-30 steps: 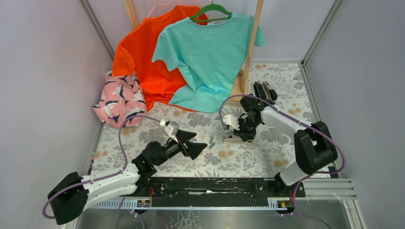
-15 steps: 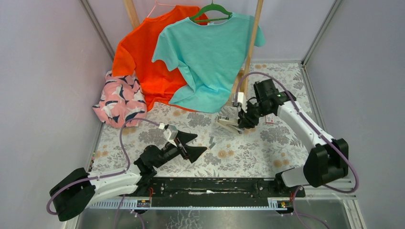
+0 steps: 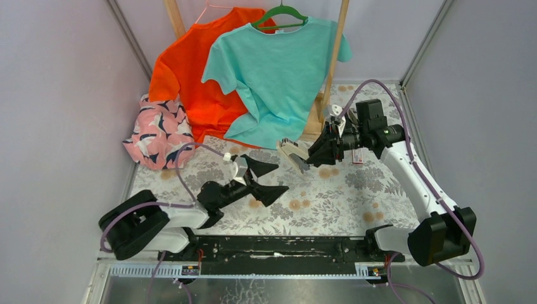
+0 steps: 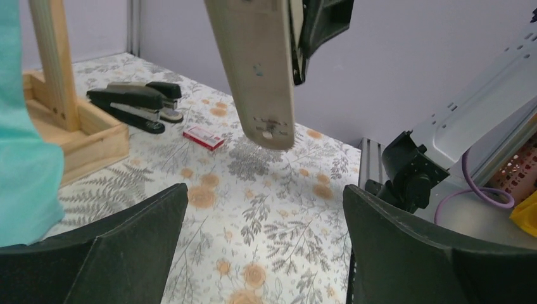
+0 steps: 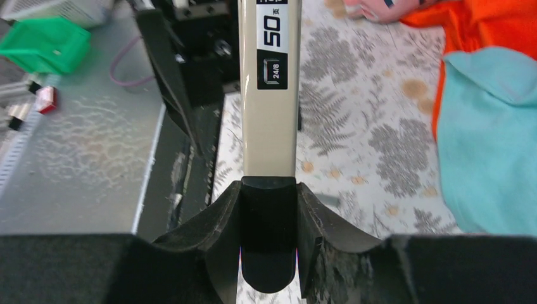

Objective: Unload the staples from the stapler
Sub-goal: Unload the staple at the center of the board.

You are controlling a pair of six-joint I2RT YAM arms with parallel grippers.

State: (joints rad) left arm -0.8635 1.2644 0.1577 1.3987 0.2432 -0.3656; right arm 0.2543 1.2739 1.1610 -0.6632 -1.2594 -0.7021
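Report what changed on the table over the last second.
The right gripper, shut on the beige stapler, lifted it off the table, and it now hangs tilted in the air. The left gripper swung forward toward it, jaws wide open throughout and holding nothing. The teal shirt, orange shirt and small box stayed put.

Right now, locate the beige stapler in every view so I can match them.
Top external: centre, beige stapler in the right end effector.
Left wrist: hanging down from top centre.
Right wrist: centre, running up to the top edge.
Shared landmark: teal shirt.
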